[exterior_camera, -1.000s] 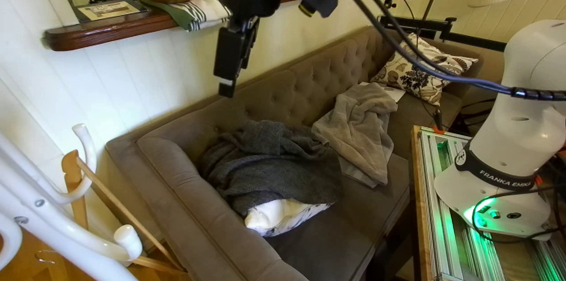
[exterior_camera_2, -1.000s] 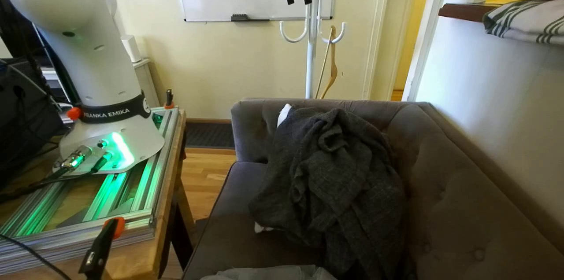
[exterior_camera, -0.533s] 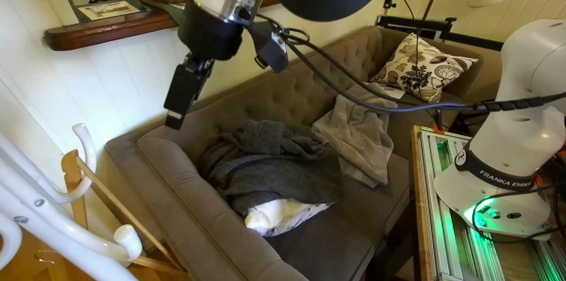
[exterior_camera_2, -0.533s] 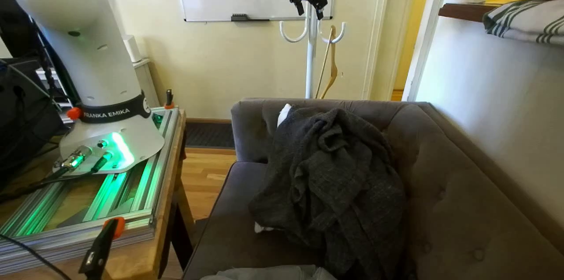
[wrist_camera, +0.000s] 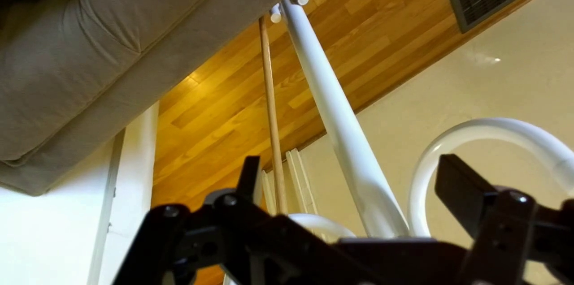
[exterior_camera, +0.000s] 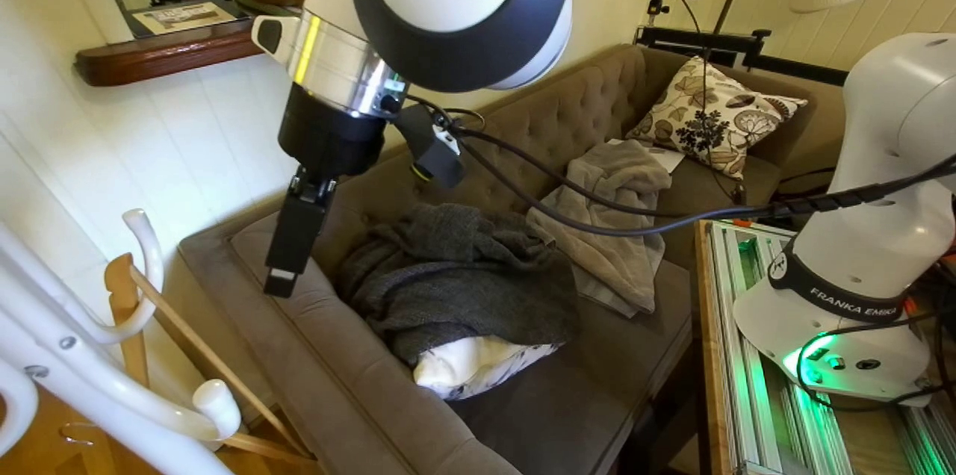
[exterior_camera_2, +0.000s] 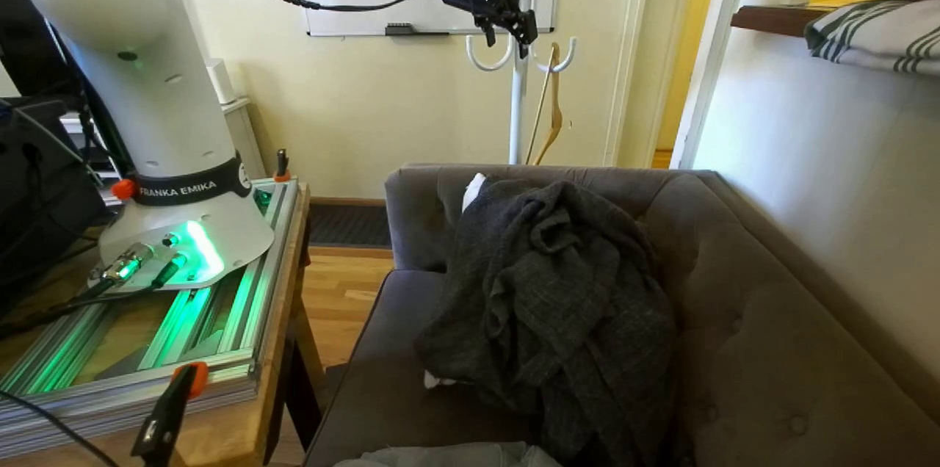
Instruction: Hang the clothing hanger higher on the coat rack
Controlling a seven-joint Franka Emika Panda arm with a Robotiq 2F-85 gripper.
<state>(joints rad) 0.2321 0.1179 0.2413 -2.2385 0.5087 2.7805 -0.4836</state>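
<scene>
Much of the coat rack (wrist_camera: 338, 117), its post down to the floor (wrist_camera: 215, 114), shows in the wrist view — in an exterior view the sofa (exterior_camera_2: 734, 291) hides its lower end. There the clothing hanger (exterior_camera_2: 556, 111) hangs on a hook of the coat rack, right of the post; the tool (exterior_camera_2: 507, 48) shows in front of the post — fingers spread wide, clear of the clothing hanger, gripping nothing.

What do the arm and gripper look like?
The arm is white and rounded, with dark joint trim, a black FRANKA EMIKA band and a green light low down. Silvery wrist section, yellow stripe. Black gripper, blocky fingers; loose dark cables.
</scene>
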